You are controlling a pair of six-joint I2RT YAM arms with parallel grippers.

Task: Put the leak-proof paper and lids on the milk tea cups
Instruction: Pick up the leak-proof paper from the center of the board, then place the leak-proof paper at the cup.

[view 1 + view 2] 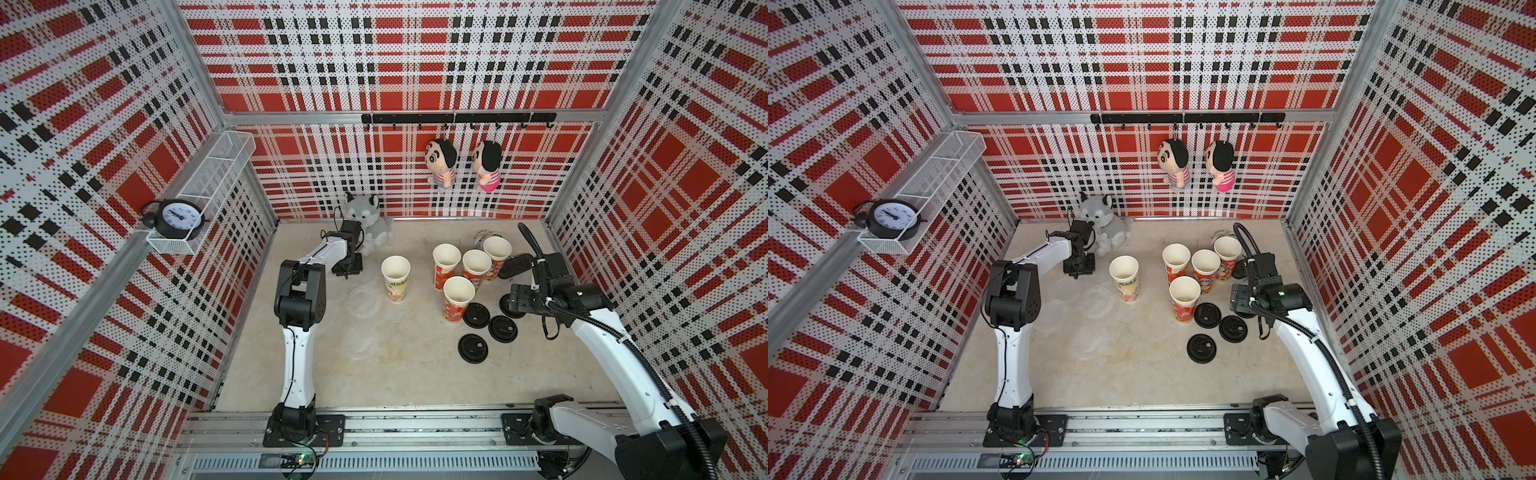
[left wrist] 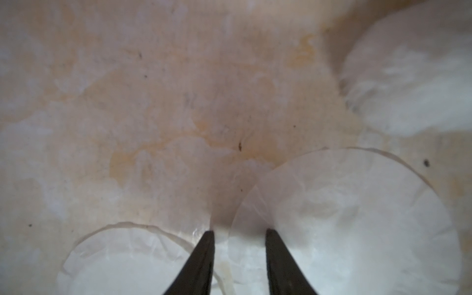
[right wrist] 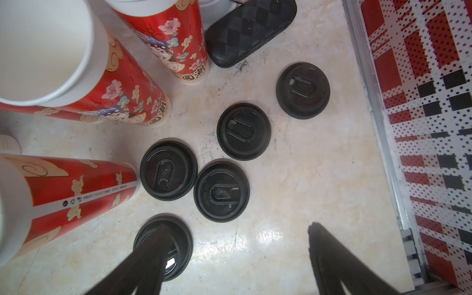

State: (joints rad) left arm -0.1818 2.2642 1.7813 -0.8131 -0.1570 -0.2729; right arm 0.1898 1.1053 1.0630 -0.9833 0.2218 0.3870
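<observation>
Beige marble-look tabletop [image 1: 415, 374] has a thin see-through round leak-proof paper sheet [image 1: 363, 302] lying flat at about 5 o'clock from the left gripper [image 1: 347, 272], jaws partly apart and empty, way closer than the wide-open, empty right gripper [image 3: 237, 226].

You get two top views from high above the front rail [image 1: 415, 428], angled down over the whole table [image 1: 415, 374]. Left wrist view looks straight down, very close, on leak-proof paper [image 2: 357, 217]. Right wrist view looks down from nearby at black lids [image 3: 244, 131], also in both top views.
</observation>
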